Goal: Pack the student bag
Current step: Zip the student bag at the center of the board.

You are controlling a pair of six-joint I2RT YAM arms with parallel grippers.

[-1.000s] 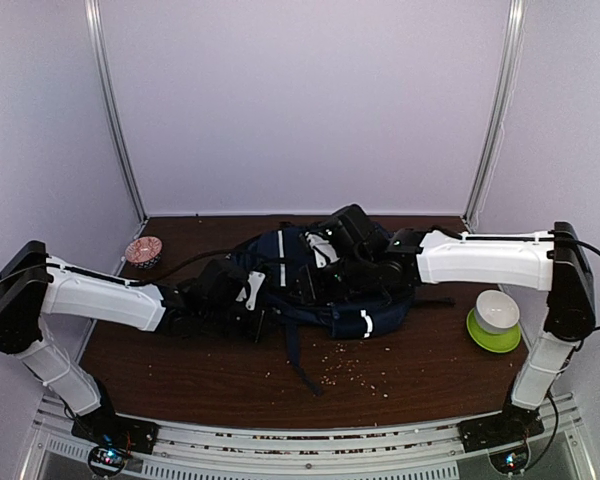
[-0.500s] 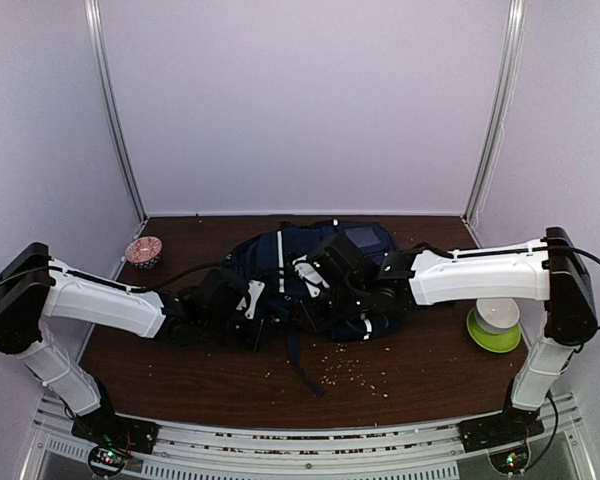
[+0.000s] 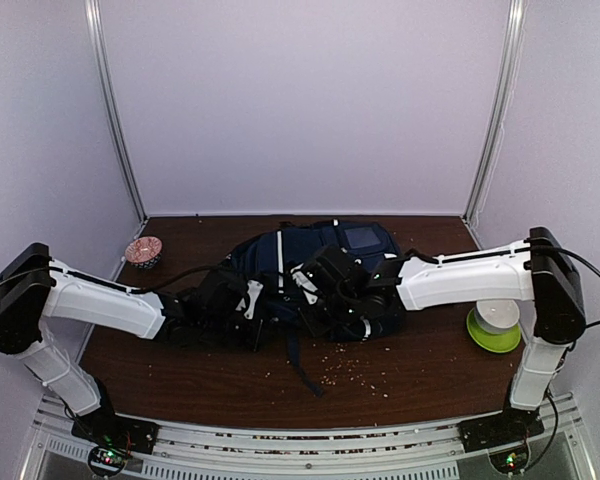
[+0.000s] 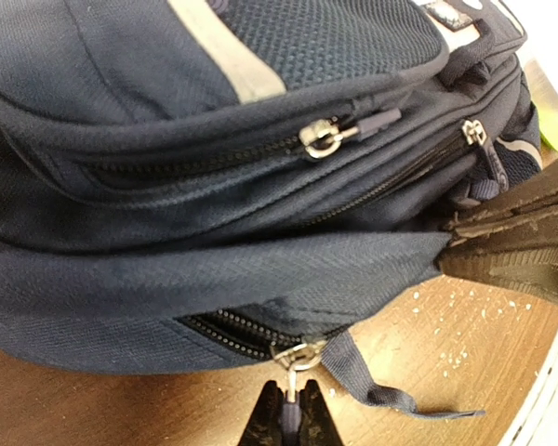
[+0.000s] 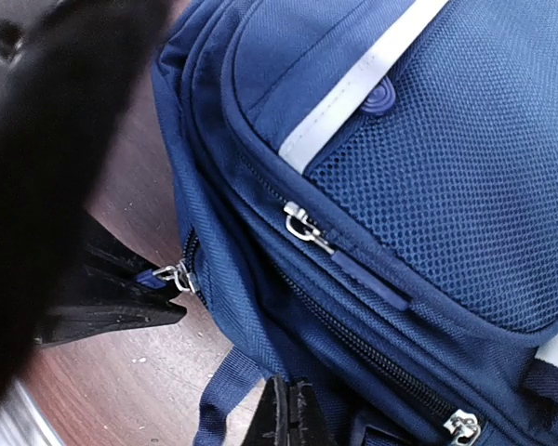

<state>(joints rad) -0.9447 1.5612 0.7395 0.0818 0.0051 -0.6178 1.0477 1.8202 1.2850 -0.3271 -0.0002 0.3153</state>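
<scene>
The student bag (image 3: 320, 255), navy with white stripes, lies flat on the middle of the table. My left gripper (image 4: 288, 420) is shut on the pull of the bag's lower zipper (image 4: 299, 355) at its near-left edge, low over the table. In the top view the left gripper (image 3: 252, 312) sits at the bag's left side. My right gripper (image 5: 290, 415) is shut on a fold of the bag's fabric beside a strap. In the top view the right gripper (image 3: 325, 302) is just right of the left one. The bag's inside is hidden.
A white bowl on a green plate (image 3: 494, 335) stands at the right. A small pink patterned bowl (image 3: 143, 250) sits at the back left. Crumbs (image 3: 350, 375) are scattered on the wooden table in front of the bag. A dark strap (image 3: 298, 360) trails toward the near edge.
The right arm has swung left and nearer. The left gripper has stayed at the zipper.
</scene>
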